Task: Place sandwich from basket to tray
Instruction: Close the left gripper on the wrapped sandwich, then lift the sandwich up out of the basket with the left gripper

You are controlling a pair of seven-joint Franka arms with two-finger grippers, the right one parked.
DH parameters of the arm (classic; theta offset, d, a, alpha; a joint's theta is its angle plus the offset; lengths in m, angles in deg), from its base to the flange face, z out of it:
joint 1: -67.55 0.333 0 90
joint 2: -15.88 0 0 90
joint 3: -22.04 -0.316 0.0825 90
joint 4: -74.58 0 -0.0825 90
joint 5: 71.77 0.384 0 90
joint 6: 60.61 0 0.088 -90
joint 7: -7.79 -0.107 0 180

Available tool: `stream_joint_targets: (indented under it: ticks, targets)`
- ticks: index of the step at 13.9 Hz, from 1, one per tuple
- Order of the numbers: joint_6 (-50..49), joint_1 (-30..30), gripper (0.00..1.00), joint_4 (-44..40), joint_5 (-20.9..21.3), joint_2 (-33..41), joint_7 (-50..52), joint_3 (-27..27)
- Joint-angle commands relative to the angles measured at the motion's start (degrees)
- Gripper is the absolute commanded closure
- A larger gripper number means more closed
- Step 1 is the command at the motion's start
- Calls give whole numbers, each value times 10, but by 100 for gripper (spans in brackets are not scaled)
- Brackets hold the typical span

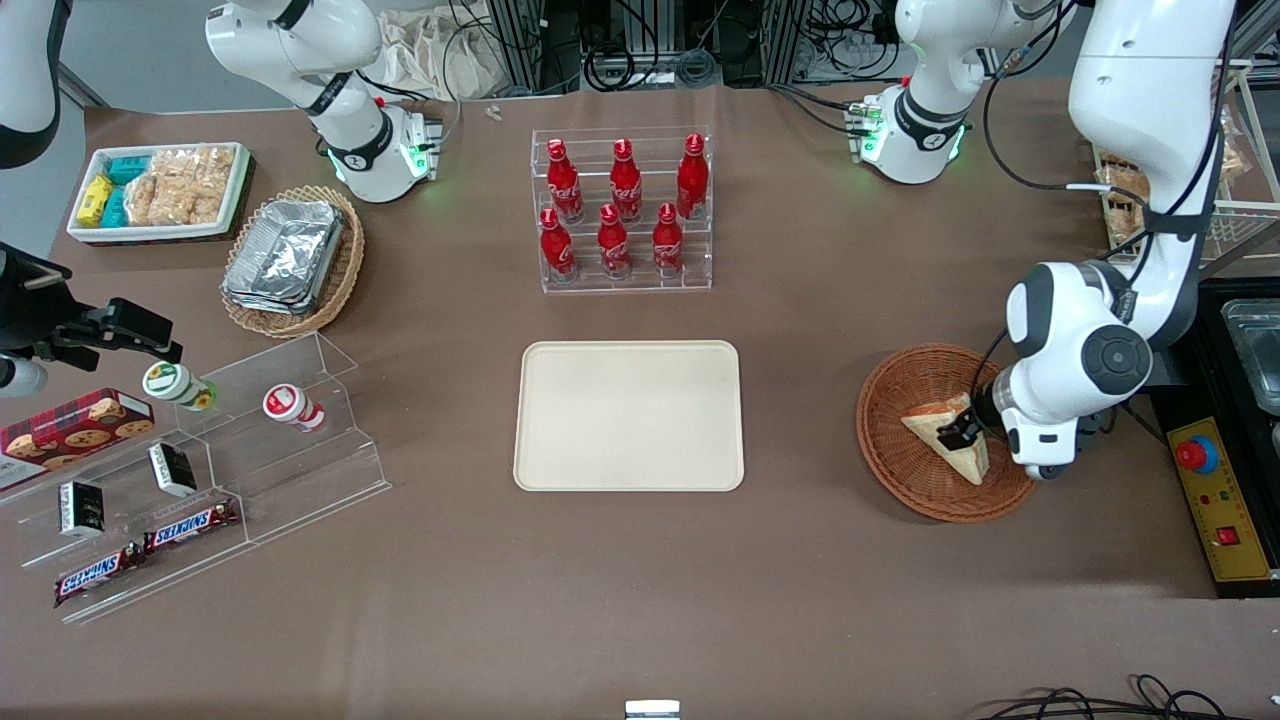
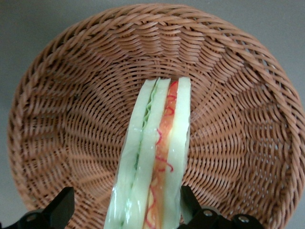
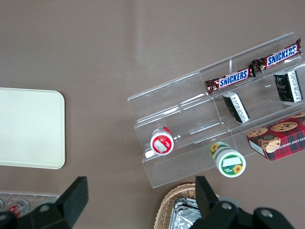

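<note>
- The claw [image 1: 962, 432] is down inside the basket [image 1: 890, 440], with one finger on each side of the sandwich [image 1: 950, 440].
- In the wrist view the sandwich [image 2: 152, 162] stands on edge between the two fingers [image 2: 59, 210]. One finger sits close against its bread face, while the other stands clearly apart from it, so the claw is open wide and not closed on it.
- The sandwich rests on the basket's [image 2: 71, 95] woven floor, its green and orange-red filling edge turned up toward the wrist camera. Its tip reaches about the middle of the basket, well short of the raised rim.
- The basket sits on the table [image 1: 800, 560] at the working arm's end, well apart from the tray [image 1: 630, 415].
- Bare brown table lies between the basket and the tray's nearest low rim.
- The tray's cream surface carries nothing.
- A clear rack of red bottles [image 1: 622, 210] stands farther from the front camera than the tray, with a gap of table between them.
</note>
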Motion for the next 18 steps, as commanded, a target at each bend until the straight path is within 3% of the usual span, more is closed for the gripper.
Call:
stream_joint_targets:
  ticks: [1, 3, 4, 9, 15, 18]
  targets:
    - [20, -1, 14, -14, 0, -18, 30, 4]
    - [19, -7, 78, -28, 1, -25, 65, 4]
    - [18, -8, 100, -39, 1, -31, 76, 6]
    - [-38, -16, 100, -91, 1, -13, 101, 6]
    - [-358, -19, 100, -353, 3, -3, 71, 11]
    - [-458, -19, 100, -435, 1, -4, 33, 58]
